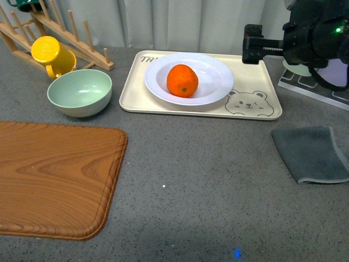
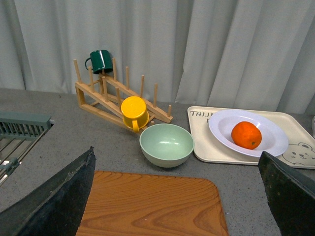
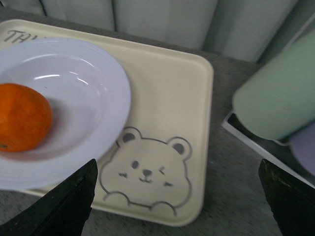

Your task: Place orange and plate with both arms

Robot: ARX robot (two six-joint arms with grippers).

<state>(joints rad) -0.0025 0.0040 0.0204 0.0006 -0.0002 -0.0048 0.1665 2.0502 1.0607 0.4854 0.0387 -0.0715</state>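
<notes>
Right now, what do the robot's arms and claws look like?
Only the right arm shows in the front view: black and blocky, with a tiny green light and a dark cable looping below it. In both wrist views the fingers are wide, dark and a bit rough, like the left gripper's and the right gripper's. The left arm isn't seen from the front.

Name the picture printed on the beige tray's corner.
A winking bear face outlined in grey on the tray, clearest in the right wrist view.
</notes>
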